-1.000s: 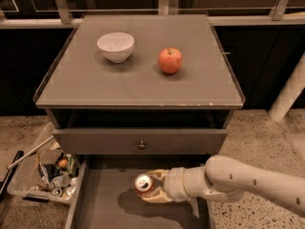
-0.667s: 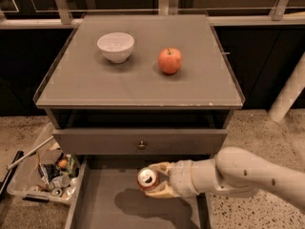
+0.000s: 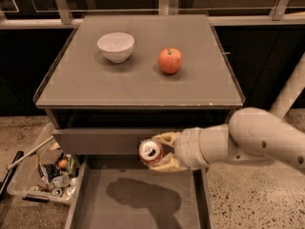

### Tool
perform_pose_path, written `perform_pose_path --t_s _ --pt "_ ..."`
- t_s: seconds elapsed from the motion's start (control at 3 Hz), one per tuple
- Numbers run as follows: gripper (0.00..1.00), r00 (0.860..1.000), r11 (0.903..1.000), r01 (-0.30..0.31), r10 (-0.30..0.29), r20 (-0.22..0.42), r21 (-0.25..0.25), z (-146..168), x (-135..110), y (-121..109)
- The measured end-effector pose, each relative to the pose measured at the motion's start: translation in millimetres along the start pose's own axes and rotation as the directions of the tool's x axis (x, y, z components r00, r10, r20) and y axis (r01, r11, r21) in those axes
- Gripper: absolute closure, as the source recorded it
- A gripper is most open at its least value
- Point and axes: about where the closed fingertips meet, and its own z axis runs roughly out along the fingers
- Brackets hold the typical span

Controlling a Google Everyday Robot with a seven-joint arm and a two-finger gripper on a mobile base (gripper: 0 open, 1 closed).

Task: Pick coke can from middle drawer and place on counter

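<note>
The coke can (image 3: 150,152), red with a silver top and pull tab, is held in my gripper (image 3: 163,152), whose fingers close around it from the right. The can hangs above the open middle drawer (image 3: 100,209), in front of the grey drawer front, and casts a shadow on the drawer's flat bottom. My white arm (image 3: 248,140) reaches in from the right. The counter (image 3: 119,85) lies above and behind the can.
A white bowl (image 3: 116,46) and a red-yellow apple (image 3: 170,60) stand on the counter. A clear bin (image 3: 45,173) of crushed scrap cans sits on the floor at the left. A white post (image 3: 290,92) leans at the right.
My gripper has lifted the coke can up out of the drawer, from near the drawer bottom to the level of the drawer front above.
</note>
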Motion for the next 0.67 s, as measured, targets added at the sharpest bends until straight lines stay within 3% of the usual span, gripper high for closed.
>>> perform_pose_path --t_s 0.33,0.67 --pt "1.0 1.0 0.9998 -0.001 0.0 -0.024 -0.022 -27.0 -34.5 -21.3" --pt "1.0 1.0 0.9995 -0.005 0.005 -0.021 -0.031 -27.5 -37.8 -20.0"
